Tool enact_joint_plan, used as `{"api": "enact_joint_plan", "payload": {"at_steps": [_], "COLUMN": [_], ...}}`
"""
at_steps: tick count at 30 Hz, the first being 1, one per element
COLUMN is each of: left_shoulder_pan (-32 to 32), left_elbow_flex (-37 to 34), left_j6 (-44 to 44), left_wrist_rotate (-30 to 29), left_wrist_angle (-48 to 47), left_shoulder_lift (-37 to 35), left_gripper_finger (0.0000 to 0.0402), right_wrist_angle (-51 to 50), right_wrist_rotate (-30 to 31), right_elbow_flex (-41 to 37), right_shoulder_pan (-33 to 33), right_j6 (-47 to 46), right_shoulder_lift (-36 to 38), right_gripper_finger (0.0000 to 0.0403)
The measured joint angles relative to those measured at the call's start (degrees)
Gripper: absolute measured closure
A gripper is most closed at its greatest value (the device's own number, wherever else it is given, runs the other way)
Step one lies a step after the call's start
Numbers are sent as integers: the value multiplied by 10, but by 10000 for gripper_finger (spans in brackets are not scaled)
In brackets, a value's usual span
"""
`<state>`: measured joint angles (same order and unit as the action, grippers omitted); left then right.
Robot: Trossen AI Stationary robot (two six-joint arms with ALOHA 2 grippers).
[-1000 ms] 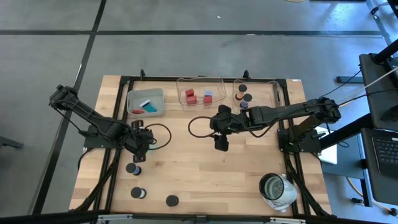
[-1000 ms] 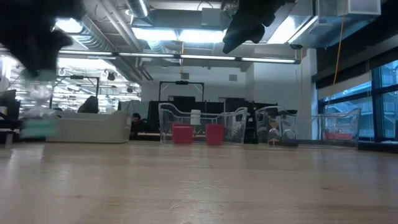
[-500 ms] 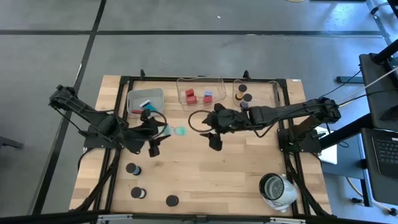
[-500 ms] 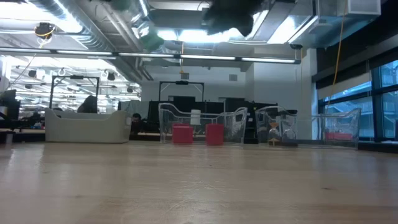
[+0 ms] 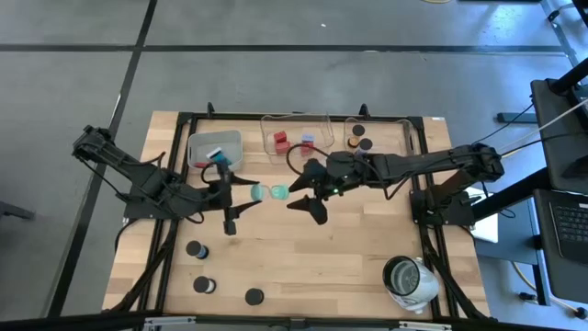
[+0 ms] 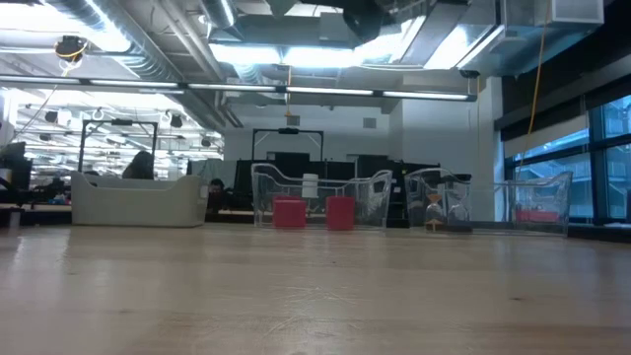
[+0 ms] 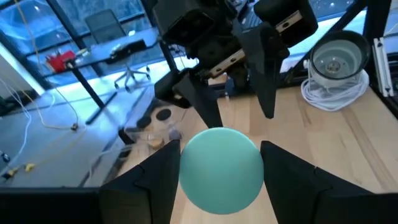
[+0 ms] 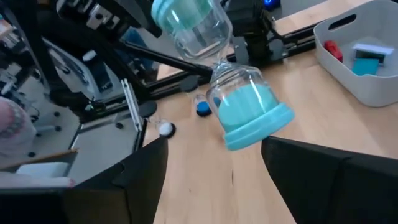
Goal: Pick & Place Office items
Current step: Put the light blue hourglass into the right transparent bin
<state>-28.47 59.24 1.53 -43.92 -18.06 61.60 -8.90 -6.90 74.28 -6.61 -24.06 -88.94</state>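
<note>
Left pincer (image 5: 246,193) is clamped on a teal hourglass (image 5: 267,193), held in the air above the tabletop (image 5: 303,267) middle, a bit toward the far edge. Left wrist view: round teal end cap (image 7: 221,169) sits between the two dark fingers (image 7: 149,180).
Right pincer (image 5: 296,197) is just beside the hourglass's other end, fingers spread apart, not touching it. Right wrist view: hourglass (image 8: 231,93) is tilted, clear bulbs, teal sand in the bulb nearer the camera, in front of the open fingers (image 8: 140,171).

Other items:
- grey tray (image 5: 214,151) near far-left corner: teal rectangle (image 5: 222,161), white-and-blue piece (image 5: 214,153), small red piece at the tray's left side.
- clear tray (image 5: 296,133) at far edge, middle: three red blocks (image 5: 281,141), pale-blue cube (image 5: 308,140).
- second clear tray (image 5: 378,135) to its right: black round caps (image 5: 359,138).
- three black caps loose on the tabletop near the front-left corner (image 5: 195,249), (image 5: 202,285), (image 5: 254,296).
- silvery-white round container (image 5: 407,279) near the front-right corner.

Low view: both pincers are out of frame above; only trays and red blocks (image 6: 289,212) show along the far edge.
</note>
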Motion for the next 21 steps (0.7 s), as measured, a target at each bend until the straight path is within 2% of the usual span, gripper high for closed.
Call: {"api": "enact_joint_plan", "payload": {"at_steps": [7,14,21], "left_shoulder_pan": [1,1,1], "left_elbow_flex": [1,0,0], "left_j6": [9,15,88], "left_wrist_rotate": [-6,24,22], "left_wrist_angle": [5,9,59], "left_shoulder_lift": [-2,-2,-2], "left_gripper_finger": [204,206,208], "right_wrist_angle": [3,7,10], "right_wrist_rotate": [-4,-1,-69], "right_elbow_flex": [0,1,1], "right_shoulder_pan": [22,49,64], "right_j6": [-11,-10,-24], "right_shoulder_lift": [27,37,38], "right_gripper_finger": [103,66,60]}}
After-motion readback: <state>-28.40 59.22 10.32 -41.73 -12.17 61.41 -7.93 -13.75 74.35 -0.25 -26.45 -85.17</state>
